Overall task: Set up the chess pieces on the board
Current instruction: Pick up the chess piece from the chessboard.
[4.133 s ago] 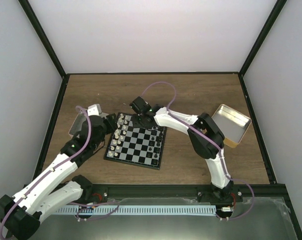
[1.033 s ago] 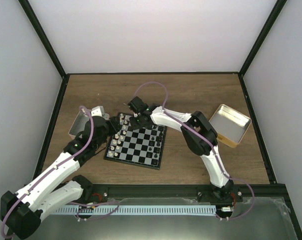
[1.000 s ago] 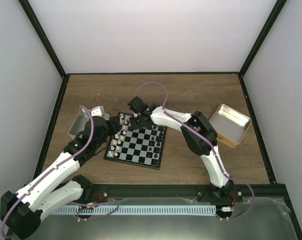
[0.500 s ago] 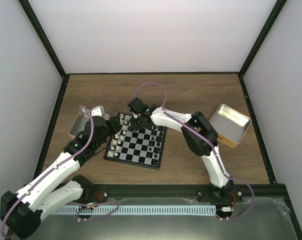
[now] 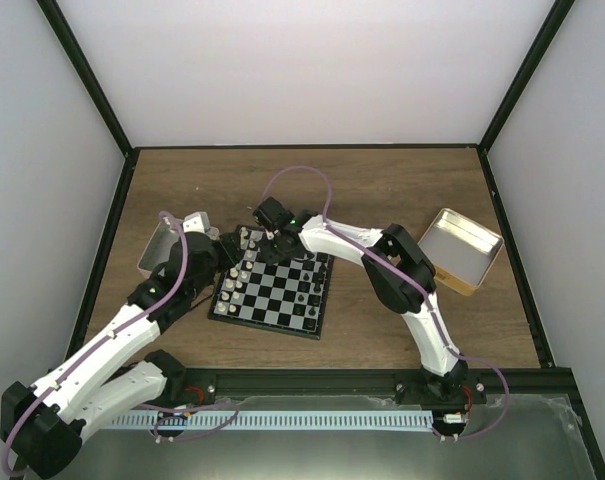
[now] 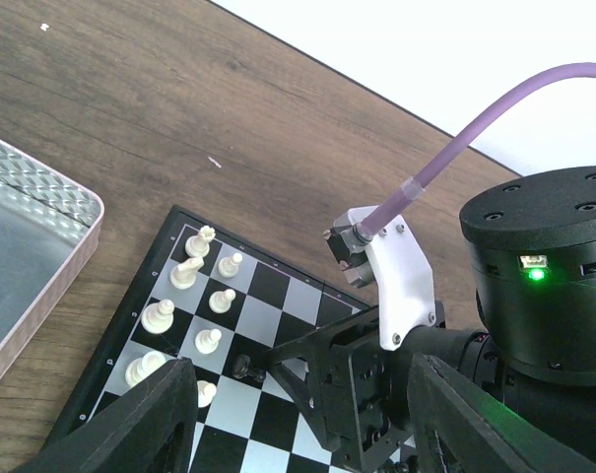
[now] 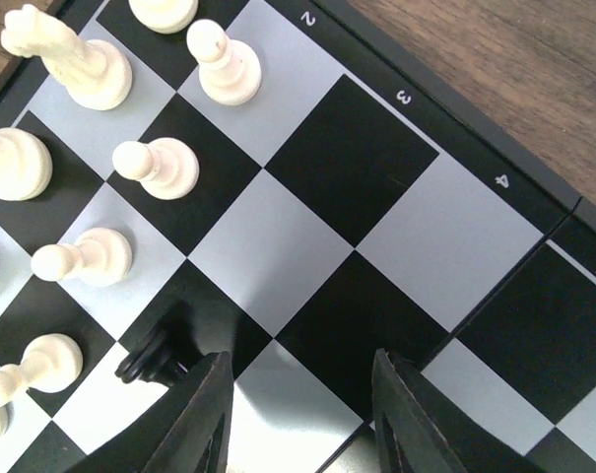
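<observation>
From above: found the board (image 5: 282,295) at centre frame, cream chess pieces (image 5: 232,280) lining its left side, the right gripper (image 5: 269,242) over its upper-left corner, the left gripper (image 5: 220,250) beside the pink tin (image 5: 152,255) further left

Left wrist: showed left jaws spread wide, empty

Right wrist: showed right jaws parted, nothing between, a toppled black piece (image 7: 155,357) just left of them at lower left. Probably lined up a pick; seemingly needed a slight leftward shift, then closing
</observation>
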Available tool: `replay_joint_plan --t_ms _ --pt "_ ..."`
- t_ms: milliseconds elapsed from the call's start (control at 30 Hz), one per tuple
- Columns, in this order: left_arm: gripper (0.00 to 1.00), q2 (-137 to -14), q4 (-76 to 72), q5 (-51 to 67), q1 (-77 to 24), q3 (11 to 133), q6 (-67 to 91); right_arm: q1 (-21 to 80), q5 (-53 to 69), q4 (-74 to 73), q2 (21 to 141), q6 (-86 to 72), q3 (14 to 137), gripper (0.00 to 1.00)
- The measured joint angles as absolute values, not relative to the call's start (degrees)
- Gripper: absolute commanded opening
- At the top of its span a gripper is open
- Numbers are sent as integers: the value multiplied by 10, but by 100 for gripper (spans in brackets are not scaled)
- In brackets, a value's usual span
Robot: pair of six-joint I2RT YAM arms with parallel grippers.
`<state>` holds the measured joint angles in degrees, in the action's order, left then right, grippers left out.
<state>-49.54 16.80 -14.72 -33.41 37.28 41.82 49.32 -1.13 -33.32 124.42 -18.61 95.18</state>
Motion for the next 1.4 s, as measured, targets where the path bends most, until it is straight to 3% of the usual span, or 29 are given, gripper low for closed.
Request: replay_joint_plan --t_ms 333,900,1400 --pt "61 -496 168 -147 -334 373 418 493 8 -336 1240 -176 952 35" --pt "61 -494 168 -149 -334 373 418 497 77 -321 1240 -150 952 38" --pt "61 -494 168 -149 -334 373 418 505 43 -338 1260 -150 994 28"
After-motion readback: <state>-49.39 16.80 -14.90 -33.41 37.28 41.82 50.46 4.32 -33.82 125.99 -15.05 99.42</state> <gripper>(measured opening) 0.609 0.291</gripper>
